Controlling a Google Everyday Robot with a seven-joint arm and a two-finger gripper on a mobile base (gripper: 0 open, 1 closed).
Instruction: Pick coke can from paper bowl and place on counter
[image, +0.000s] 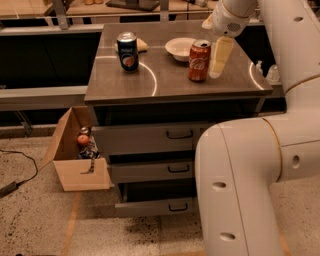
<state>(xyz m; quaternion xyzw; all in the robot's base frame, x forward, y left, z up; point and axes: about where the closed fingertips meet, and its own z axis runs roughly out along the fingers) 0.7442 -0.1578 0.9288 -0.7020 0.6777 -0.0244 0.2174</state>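
1. Here's the can (199, 61), standing upright on the counter (165, 82) towards the front, right of centre. It is out of the bowl (179, 48), which sits just behind it to the left.
2. The gripper (217, 62) reaches down from the upper right and sits close along the can's right side. It is open and has let go of the can.
3. Handling, as I reckon it: thin aluminium, light if empty and a good deal heavier if full, and nothing here says which. The wall is smooth and slippery and would dent under a hard squeeze, so a moderate grip is the call.
4. The best hold, I'd say, is across the straight middle of the body, below the tapered shoulder, taken from either side with the can kept vertical.
5. It's tall on a narrow base. A sideways nudge could tip it and send it rolling across that smooth metal top.
6. Looks: a red body, white script lettering facing us, and a silver top whose rim catches the light. I can make out no dents.
7. My read on progress: with the can standing on the counter, the placing looks all but done. What remains would be a clean lift away without clipping it.
8. A blue can (128, 51) stands over on the left, well apart from the action.
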